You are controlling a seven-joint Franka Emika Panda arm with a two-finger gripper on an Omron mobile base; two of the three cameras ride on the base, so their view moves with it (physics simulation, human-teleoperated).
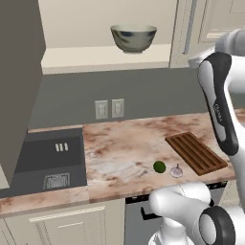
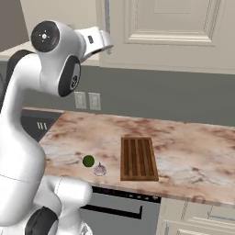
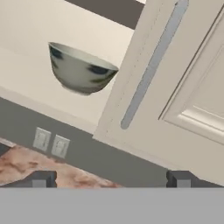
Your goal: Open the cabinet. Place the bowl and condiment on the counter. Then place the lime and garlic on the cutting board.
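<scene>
**Pincer spread wide before the cabinet**

Pincer (image 3: 111, 178) empty, fingers apart. On the counter (image 1: 119, 148) lime (image 1: 159, 166) touches nothing, garlic (image 1: 176, 171) just beside at 3 o'clock; cutting board (image 1: 195, 152) near. Farther, bowl (image 1: 133, 38) upright on the cabinet (image 3: 175, 87) shelf.

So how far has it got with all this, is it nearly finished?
Not nearly. Done: the cabinet is open on the left, its door swung out. In hand: nothing; the gripper is open, facing the bowl on the cabinet shelf and the handle of the shut right door. Left: bowl and jar onto the counter, then the lime and garlic, lying beside the cutting board, onto it.
</scene>
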